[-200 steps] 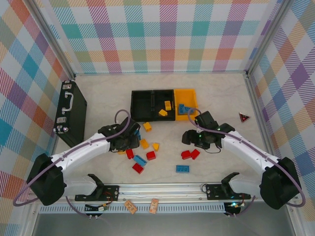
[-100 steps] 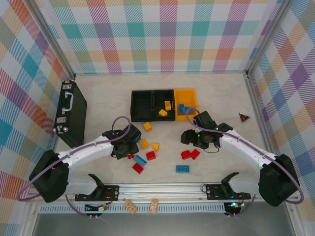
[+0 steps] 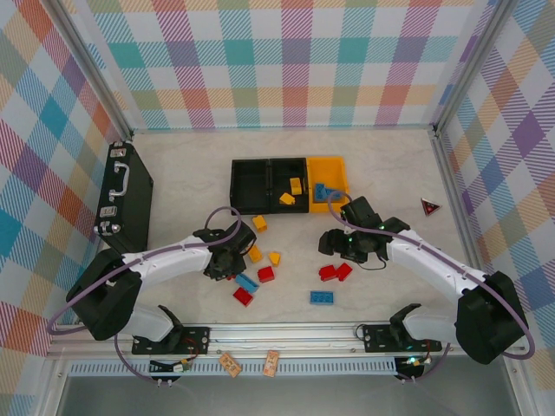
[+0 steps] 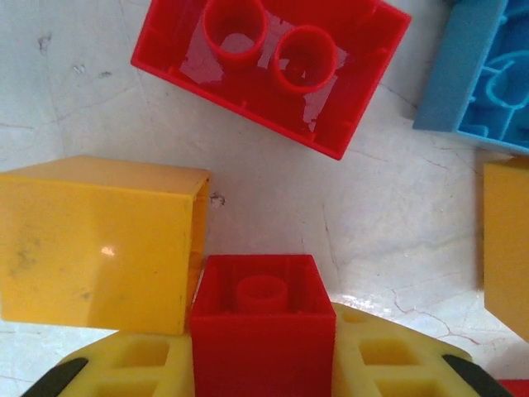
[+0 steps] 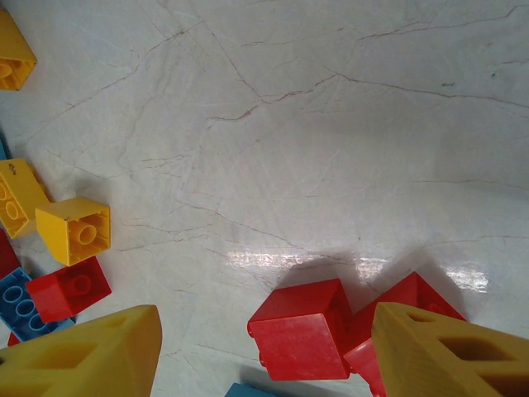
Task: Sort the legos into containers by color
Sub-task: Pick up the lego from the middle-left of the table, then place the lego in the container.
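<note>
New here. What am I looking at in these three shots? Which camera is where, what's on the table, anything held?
Two robot arms are bolted at the table's near edge, each ending in a two-finger gripper. The wide picture comes from a fixed camera overhead. The other two come from a camera on each wrist, looking past that arm's yellow fingers. On the table lie loose red, yellow and blue toy bricks, a row of three bins (two black, one orange) with a few bricks inside, a black briefcase and a small red triangle. The left gripper is shut on a small red brick. The right gripper is open, holding nothing, over two red bricks.
</note>
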`<action>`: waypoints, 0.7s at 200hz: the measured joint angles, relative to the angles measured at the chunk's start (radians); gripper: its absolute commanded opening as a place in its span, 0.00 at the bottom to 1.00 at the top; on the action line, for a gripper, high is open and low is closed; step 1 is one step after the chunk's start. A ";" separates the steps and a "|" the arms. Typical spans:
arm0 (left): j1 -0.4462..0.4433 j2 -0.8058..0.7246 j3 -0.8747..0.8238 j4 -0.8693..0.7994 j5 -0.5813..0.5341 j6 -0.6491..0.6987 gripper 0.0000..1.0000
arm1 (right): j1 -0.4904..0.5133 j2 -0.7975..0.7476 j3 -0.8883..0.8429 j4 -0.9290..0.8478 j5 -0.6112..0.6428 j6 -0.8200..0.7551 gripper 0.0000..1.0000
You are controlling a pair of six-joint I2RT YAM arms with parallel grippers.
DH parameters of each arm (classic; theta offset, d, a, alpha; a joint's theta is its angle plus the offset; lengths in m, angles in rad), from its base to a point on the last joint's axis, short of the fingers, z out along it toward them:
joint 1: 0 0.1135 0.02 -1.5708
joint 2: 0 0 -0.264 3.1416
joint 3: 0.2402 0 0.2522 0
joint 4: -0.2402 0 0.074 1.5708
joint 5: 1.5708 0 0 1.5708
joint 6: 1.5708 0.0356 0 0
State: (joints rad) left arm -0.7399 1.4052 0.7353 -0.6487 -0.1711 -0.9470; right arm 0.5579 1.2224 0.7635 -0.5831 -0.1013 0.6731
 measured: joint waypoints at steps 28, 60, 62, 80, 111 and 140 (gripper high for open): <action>-0.002 0.000 0.041 -0.021 -0.010 0.018 0.28 | 0.000 0.000 0.000 0.000 0.000 0.000 0.68; -0.004 0.000 0.139 -0.057 -0.026 0.058 0.28 | 0.000 0.000 0.000 0.001 -0.007 0.000 0.68; -0.004 0.000 0.146 -0.060 -0.028 0.063 0.28 | 0.000 0.000 0.000 0.001 -0.009 0.000 0.68; -0.004 0.001 0.211 -0.075 -0.043 0.095 0.28 | 0.000 0.000 0.002 0.009 -0.023 -0.001 0.68; 0.008 0.038 0.317 -0.087 -0.060 0.156 0.28 | 0.007 0.000 0.019 0.034 -0.060 -0.005 0.68; 0.037 0.102 0.396 -0.093 -0.064 0.215 0.28 | 0.012 0.000 0.063 0.063 -0.085 -0.009 0.69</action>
State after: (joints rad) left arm -0.7029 1.5070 1.1313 -0.7414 -0.2348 -0.7319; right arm 0.5701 1.2228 0.8265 -0.5201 -0.1864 0.6643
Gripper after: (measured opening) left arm 0.322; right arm 0.684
